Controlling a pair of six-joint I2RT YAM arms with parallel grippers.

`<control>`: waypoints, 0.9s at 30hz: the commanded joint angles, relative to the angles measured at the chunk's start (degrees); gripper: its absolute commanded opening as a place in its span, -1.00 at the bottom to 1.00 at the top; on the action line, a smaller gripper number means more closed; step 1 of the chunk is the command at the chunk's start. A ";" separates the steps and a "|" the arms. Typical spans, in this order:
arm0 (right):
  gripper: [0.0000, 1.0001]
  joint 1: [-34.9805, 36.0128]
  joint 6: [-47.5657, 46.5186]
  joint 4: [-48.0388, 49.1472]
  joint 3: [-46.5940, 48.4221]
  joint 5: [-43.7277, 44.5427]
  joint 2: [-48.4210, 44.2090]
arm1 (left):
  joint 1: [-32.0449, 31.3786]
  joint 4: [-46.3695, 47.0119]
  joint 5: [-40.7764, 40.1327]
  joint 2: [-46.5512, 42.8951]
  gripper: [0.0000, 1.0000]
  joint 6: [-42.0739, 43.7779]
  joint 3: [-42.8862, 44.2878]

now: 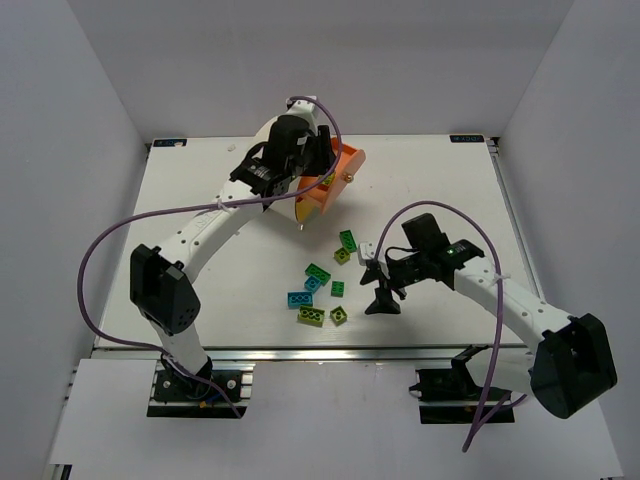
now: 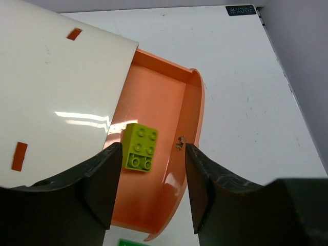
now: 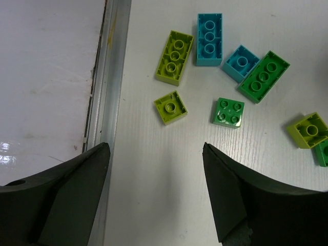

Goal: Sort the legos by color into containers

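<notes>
At the middle of the far edge of the table lies the drum, with one orange drawer pulled out toward the right. One lime brick rests studs-up on the drawer floor, close against the drum wall. It is the only piece seen stowed. The left claw hangs directly over that drawer with its jaws apart and nothing between them, clear of the brick. No other drawer can be confirmed open from these views. Between the table's centre and its near edge lie the loose bricks, eight counted: three lime pieces, three green pieces and two cyan pieces. Most lie upside down, some touching, none stacked. The pieces are small, glossy and hard-edged, some square and some oblong, and appear undamaged. Just beside the right of this group, toward the near edge, the right claw hovers above bare table, jaws wide apart and empty. Assessment: the task is at an early stage, with one piece placed and eight outstanding. Green and cyan have no container assigned as yet.
</notes>
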 commanded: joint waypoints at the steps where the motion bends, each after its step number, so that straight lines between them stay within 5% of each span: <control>1: 0.57 1.29 0.04 2.14 0.21 0.65 -0.55 | 0.16 -1.05 -1.15 -2.03 0.24 -0.06 2.55; 8: 0.57 4.28 -3.30 5.30 0.39 3.45 4.97 | 0.16 -1.05 -3.43 -7.82 0.17 -2.42 0.81; 12: 0.46 8.22 -4.35 7.06 0.21 6.44 9.54 | 0.16 -0.17 -5.46 -19.58 -0.59 -6.46 -11.02; 14: 0.46 9.38 -4.80 7.77 -0.49 7.76 11.39 | 0.16 -0.69 -5.54 -28.89 -0.62 -8.83 -16.94; 15: 0.47 10.86 -5.23 8.12 -0.84 8.81 11.84 | 0.16 -1.92 -5.46 -31.88 -0.59 -9.54 -22.97; 19: 0.58 13.59 -4.80 12.85 -2.07 11.98 13.60 | 0.16 -6.58 -3.35 -47.09 0.33 -14.55 -37.56; 27: 0.70 17.72 -2.69 19.01 -0.41 19.37 19.92 | -0.37 -14.57 0.78 -69.69 0.52 -30.98 -57.73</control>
